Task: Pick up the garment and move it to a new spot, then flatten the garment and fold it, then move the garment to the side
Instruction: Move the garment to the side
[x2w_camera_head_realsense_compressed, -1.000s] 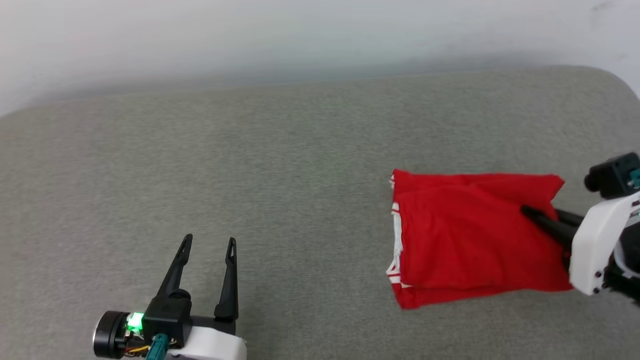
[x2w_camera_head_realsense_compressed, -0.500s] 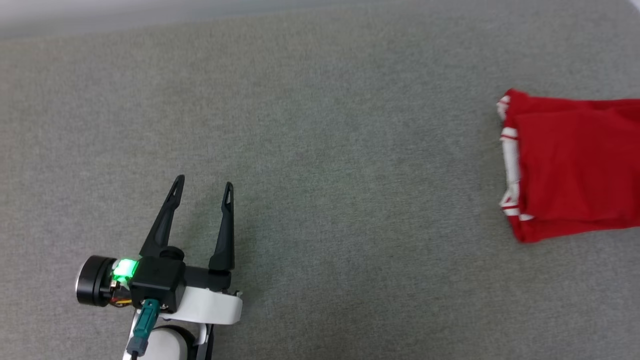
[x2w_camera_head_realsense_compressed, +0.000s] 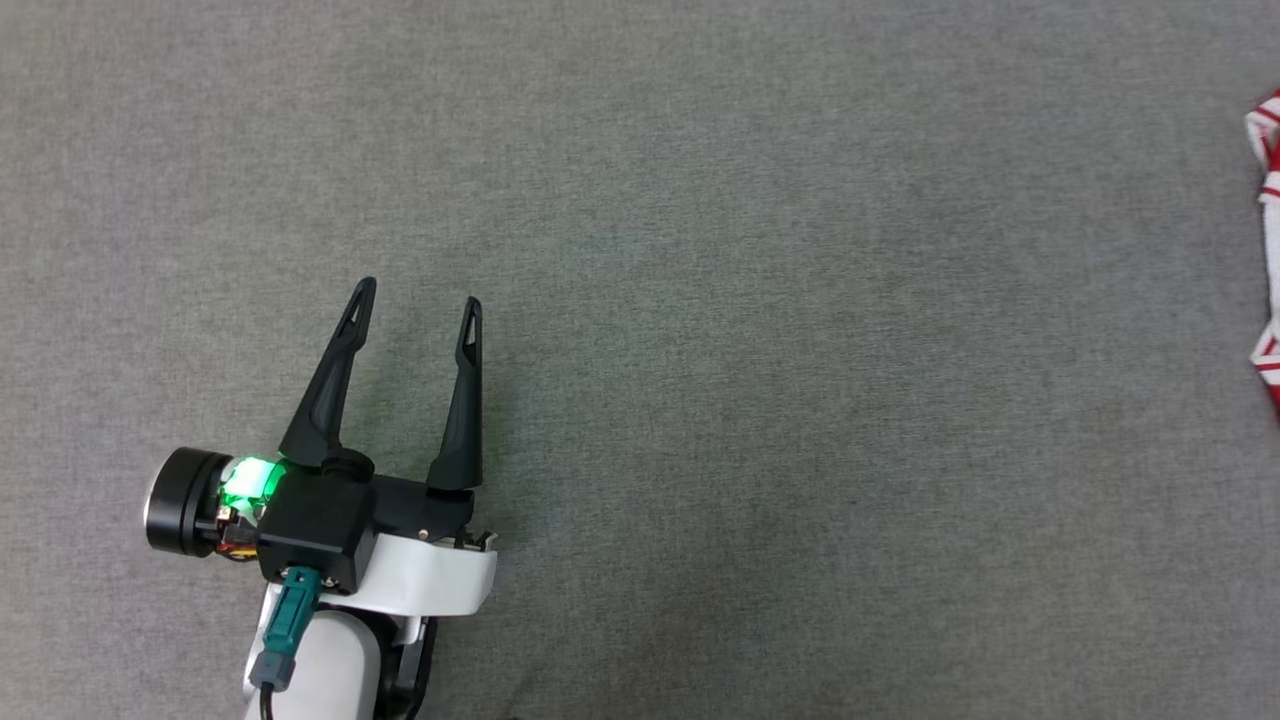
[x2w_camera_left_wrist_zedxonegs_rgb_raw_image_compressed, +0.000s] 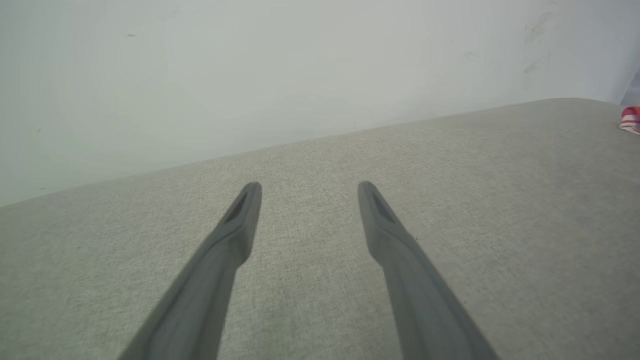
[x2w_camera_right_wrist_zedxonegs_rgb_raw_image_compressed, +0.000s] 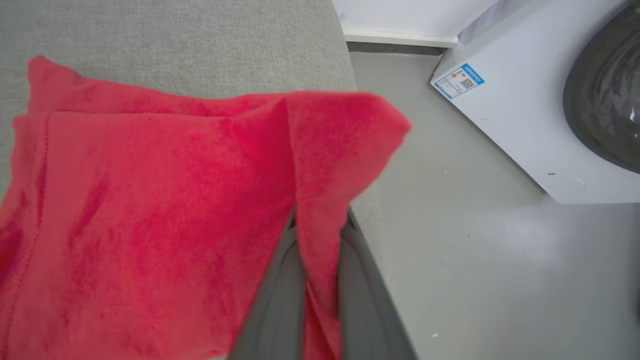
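"Any words to read?"

"A blue sticker (x2w_camera_right_wrist_zedxonegs_rgb_raw_image_compressed: 457, 80) on the white machine (x2w_camera_right_wrist_zedxonegs_rgb_raw_image_compressed: 505, 130). The writing is too small."

"Where's the garment (x2w_camera_right_wrist_zedxonegs_rgb_raw_image_compressed: 150, 225)?"

"At the grey pad's (x2w_camera_head_realsense_compressed: 700, 300) edge, one corner poking over the floor (x2w_camera_right_wrist_zedxonegs_rgb_raw_image_compressed: 475, 280). The right gripper (x2w_camera_right_wrist_zedxonegs_rgb_raw_image_compressed: 322, 225) pinches a fold. The left gripper (x2w_camera_head_realsense_compressed: 418, 294) is spread wide, with lots of bare pad around."

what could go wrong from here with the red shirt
1. The right gripper pinches just one thin fold of the shirt, so the folded layers may slide apart if pulled.
2. That corner seems to hang past the cushion edge above the floor; released there, the shirt might slip off.
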